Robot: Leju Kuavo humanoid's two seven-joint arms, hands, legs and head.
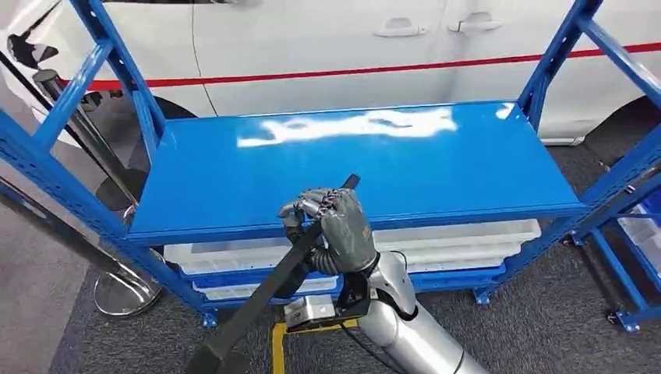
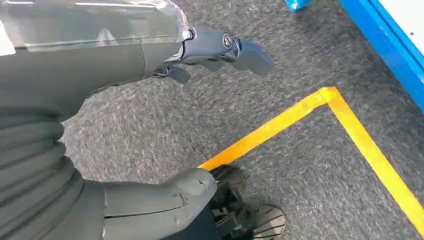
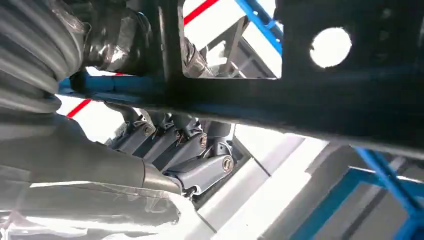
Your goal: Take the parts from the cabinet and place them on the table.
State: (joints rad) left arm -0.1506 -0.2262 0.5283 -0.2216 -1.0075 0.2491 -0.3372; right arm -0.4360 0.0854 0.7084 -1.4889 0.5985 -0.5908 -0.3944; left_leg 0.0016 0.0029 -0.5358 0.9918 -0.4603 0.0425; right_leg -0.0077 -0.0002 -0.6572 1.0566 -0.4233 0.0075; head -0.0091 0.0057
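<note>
My right hand [image 1: 337, 224] grips a long flat black metal part [image 1: 265, 294] at the front edge of the blue cabinet's shelf [image 1: 351, 167]. The part slants from its tip over the shelf down toward the lower left. In the right wrist view the same black part [image 3: 300, 65], with a round hole and a square cutout, crosses close to the camera, and the fingers [image 3: 190, 150] curl around it. My left hand [image 2: 220, 50] hangs over the grey carpet, its fingers apart and holding nothing.
White plastic bins [image 1: 460, 241] sit on the cabinet's lower shelf. A white car [image 1: 351, 47] with a red stripe stands behind the cabinet. A chrome stand base [image 1: 125, 292] rests on the floor at left. Yellow tape [image 2: 310, 115] marks the carpet. More blue racking [image 1: 631, 257] stands at right.
</note>
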